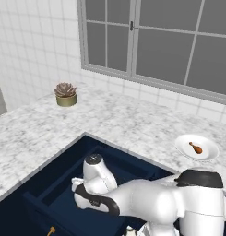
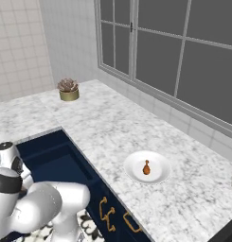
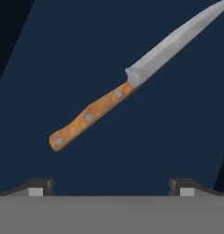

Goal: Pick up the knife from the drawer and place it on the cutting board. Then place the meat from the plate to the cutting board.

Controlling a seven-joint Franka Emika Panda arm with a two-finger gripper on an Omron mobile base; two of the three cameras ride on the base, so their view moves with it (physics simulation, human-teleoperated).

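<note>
Claw (image 3: 111, 186) spread wide above the knife (image 3: 131, 80), whose handle runs toward seven o'clock in the drawer (image 3: 49, 59); better to centre over the handle, then descend.

Bare drawer (image 3: 63, 55) floor all around the knife (image 3: 131, 77)

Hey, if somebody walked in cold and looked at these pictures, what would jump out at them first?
Probably the slim knife with silver-grey blade and light brown wooden handle, lying slantwise on the dark floor of the open navy blue drawer, with the open gripper poised over it. Next, the round white plate on the marble counter, holding a small orange-brown chicken drumstick.
</note>
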